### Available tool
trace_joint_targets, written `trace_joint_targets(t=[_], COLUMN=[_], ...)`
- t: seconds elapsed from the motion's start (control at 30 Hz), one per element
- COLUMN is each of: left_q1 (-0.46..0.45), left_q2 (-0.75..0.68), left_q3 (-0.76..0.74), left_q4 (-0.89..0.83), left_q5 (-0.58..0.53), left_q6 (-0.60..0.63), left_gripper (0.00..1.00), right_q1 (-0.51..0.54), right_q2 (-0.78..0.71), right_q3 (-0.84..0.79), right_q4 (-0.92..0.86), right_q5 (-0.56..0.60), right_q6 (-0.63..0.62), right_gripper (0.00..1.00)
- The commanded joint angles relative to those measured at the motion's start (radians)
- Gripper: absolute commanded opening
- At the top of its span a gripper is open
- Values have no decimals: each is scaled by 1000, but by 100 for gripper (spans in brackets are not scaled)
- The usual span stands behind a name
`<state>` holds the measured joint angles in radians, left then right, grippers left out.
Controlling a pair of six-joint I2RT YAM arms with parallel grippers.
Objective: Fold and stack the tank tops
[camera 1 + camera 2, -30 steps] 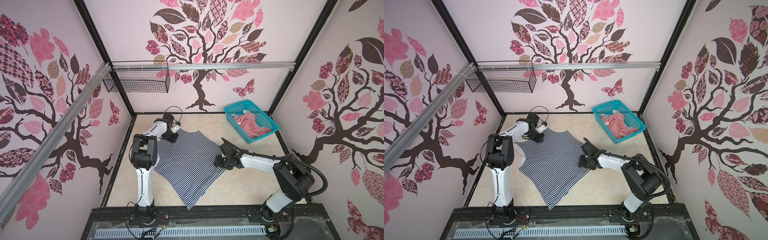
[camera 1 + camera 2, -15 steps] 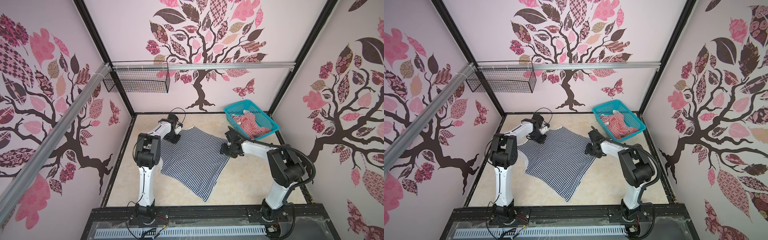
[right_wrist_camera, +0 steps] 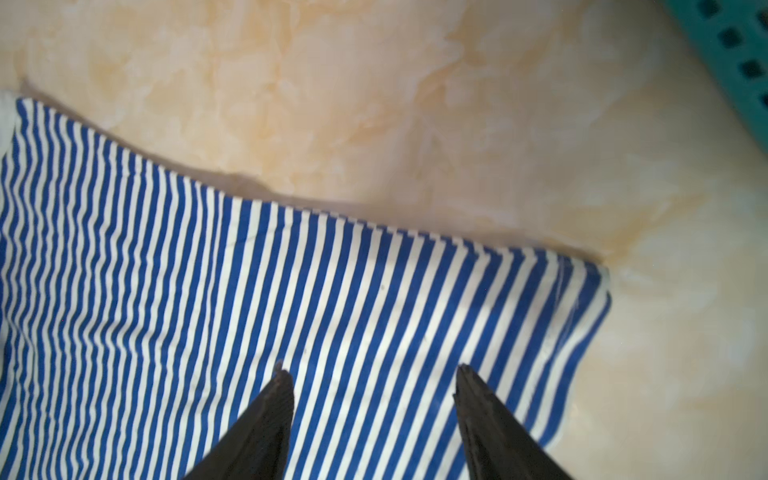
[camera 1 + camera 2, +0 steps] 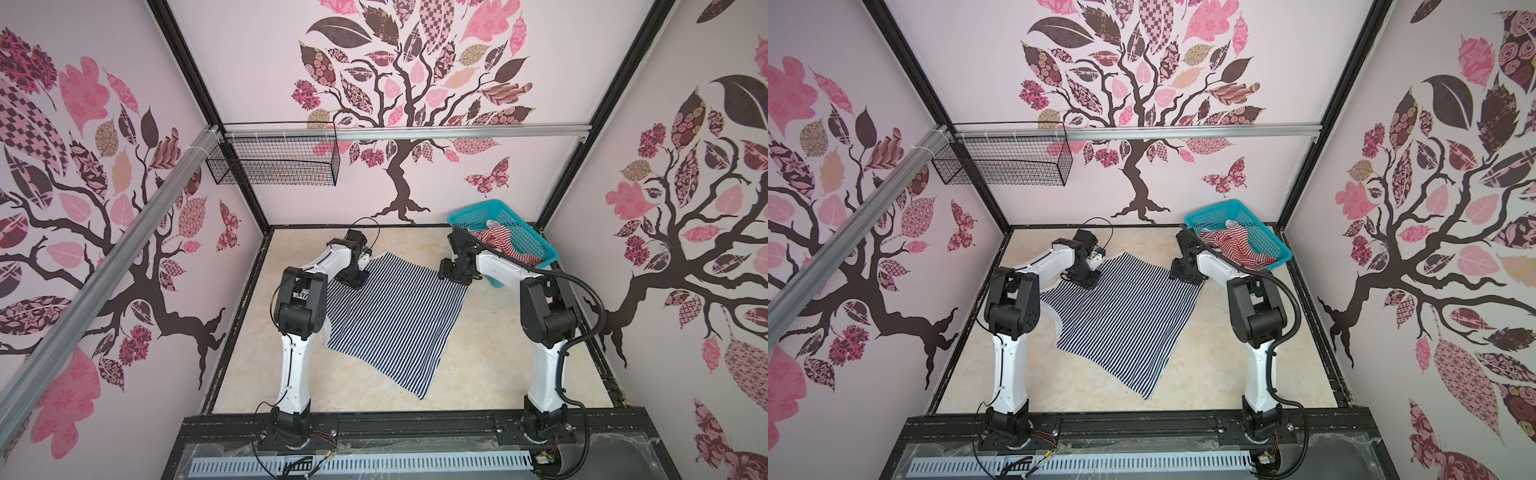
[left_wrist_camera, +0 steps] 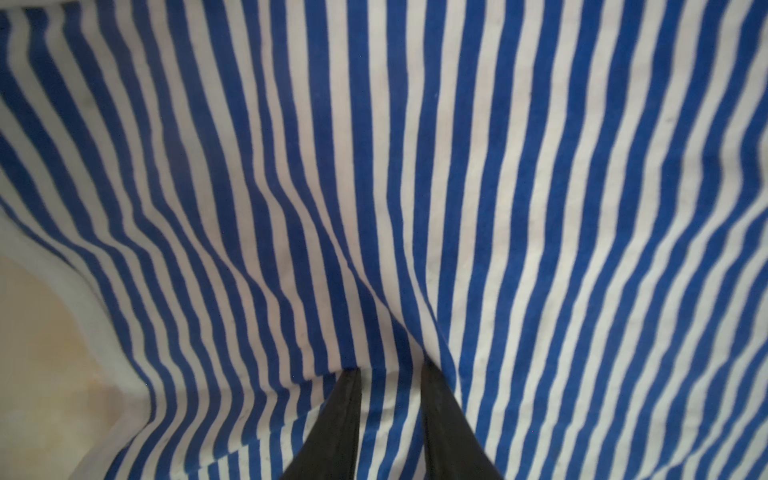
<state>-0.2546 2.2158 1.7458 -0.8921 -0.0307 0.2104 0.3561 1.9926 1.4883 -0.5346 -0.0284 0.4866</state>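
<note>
Pinching a fold of navy-striped tank top (image 4: 395, 316), L jaws clamped tight; R jaws apart, just over its corner.

I'm seeing the navy-and-white tank top (image 4: 395, 316) lying spread out flat, slightly rumpled, just beside the teal basket (image 4: 528, 237); the red-and-white tank top (image 4: 496, 244) is sitting crumpled inside that basket.

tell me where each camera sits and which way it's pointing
Top views: high in front, looking down at table, left arm, right arm, navy striped top, basket.
Left wrist: on left arm, facing the top; left pincer pinches it.
Right wrist: on right arm, above the top's corner; right pincer open.
All share the navy striped top.
</note>
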Motion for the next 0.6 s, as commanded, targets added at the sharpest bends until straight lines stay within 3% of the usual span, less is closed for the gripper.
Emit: trace_joint_targets(t=[0.0,0.23,0.57], left_q1=[10,11,18], left_q2=[-84,-41,110], left_q3=[-27,6,130], left_q4=[54,106,52], left_q5=[-19,37,-27], left_q6=[-39,-27,4], left_gripper=[30,30,30], right_q1=[56,161,161], right_q2=[-147,-225,-128], right_q3=[-116,-358,-393], right_q4=[-19,135,158], right_q5=[21,-54,-34], right_q6=[28,125,115], right_gripper=[65,65,65])
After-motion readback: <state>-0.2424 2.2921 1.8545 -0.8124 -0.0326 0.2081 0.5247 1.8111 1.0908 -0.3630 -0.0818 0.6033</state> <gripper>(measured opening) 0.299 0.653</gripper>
